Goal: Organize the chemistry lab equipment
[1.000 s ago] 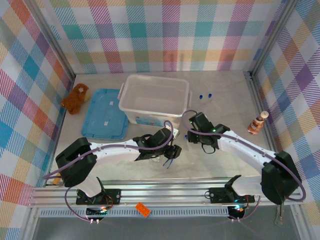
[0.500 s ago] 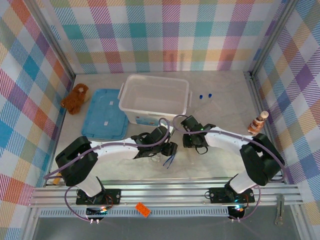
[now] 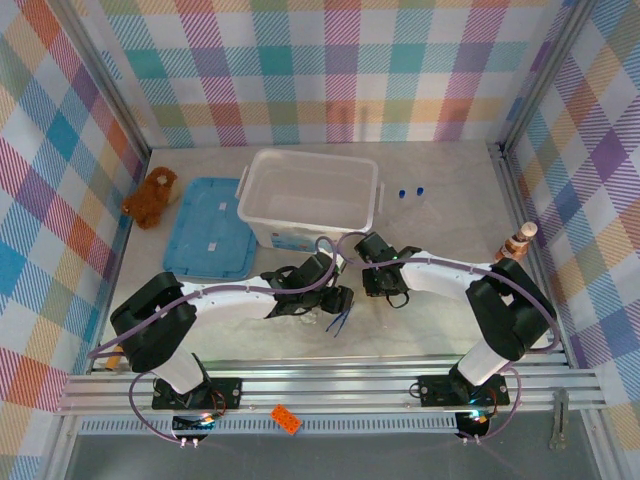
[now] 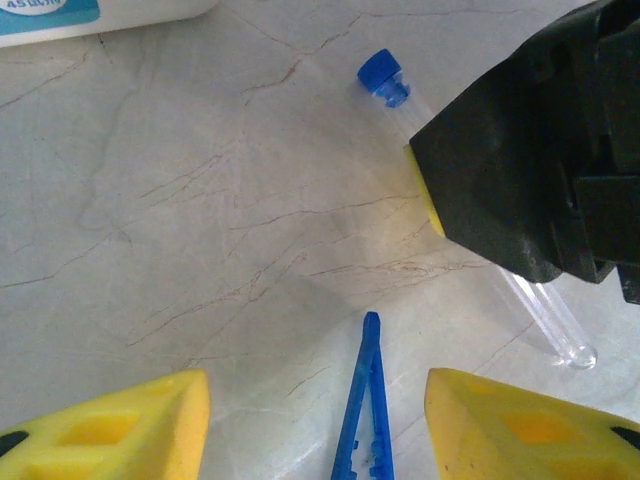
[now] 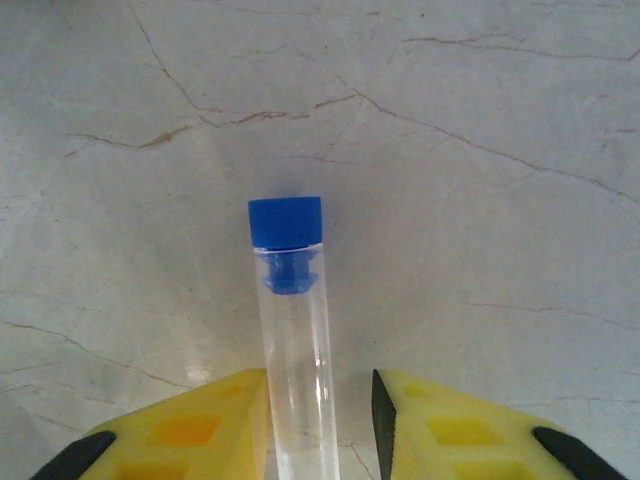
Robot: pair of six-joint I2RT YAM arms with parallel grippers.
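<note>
A thin clear test tube [image 5: 292, 330] with a blue cap [image 5: 286, 222] lies on the marble table between the yellow fingers of my right gripper [image 5: 320, 390]. The jaws straddle it: the left finger is against the glass and a gap remains on the right, so the gripper is open. In the top view that gripper [image 3: 378, 272] sits just in front of the bin. Slim blue tweezers [image 4: 366, 410] lie flat between the wide-open fingers of my left gripper [image 4: 315, 390], untouched. The same tube [image 4: 385, 80] pokes out from under the right arm's black housing. Two more capped tubes [image 3: 411, 192] lie right of the bin.
A white plastic bin [image 3: 310, 196] stands at the back centre with its blue lid [image 3: 210, 226] lying to its left. A brown plush toy [image 3: 150, 196] sits at far left, and a striped bottle-like figure [image 3: 515, 246] at the right wall. Both grippers work close together mid-table.
My right arm has swung left and folded in, bringing its gripper down over the test tube near the bin. The left gripper crept slightly left above the tweezers.
</note>
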